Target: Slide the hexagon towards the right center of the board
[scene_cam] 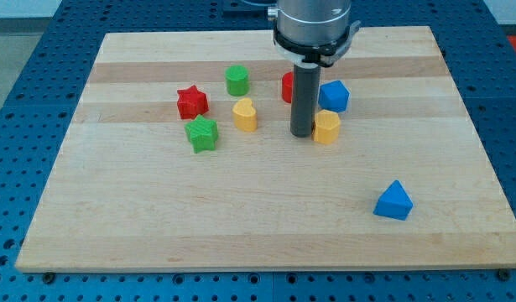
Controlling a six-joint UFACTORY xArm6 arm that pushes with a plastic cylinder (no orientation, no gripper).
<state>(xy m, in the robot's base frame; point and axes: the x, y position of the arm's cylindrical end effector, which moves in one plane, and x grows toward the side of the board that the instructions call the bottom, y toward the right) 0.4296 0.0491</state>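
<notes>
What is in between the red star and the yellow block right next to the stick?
In the camera view, another yellow block sits between the red star and the yellow hexagon; my tip touches that hexagon's left side.

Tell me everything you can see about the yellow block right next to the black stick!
The yellow block looks like smooth plastic, a short chunky piece with flat sides that could be the hexagon, though its exact shape is hard to make out. It stands upright on the wooden board, a little toward the view's right of the middle. My tip sits against its left side, touching or almost touching. Just above it is the blue block, very close; whether they touch I cannot tell.
</notes>
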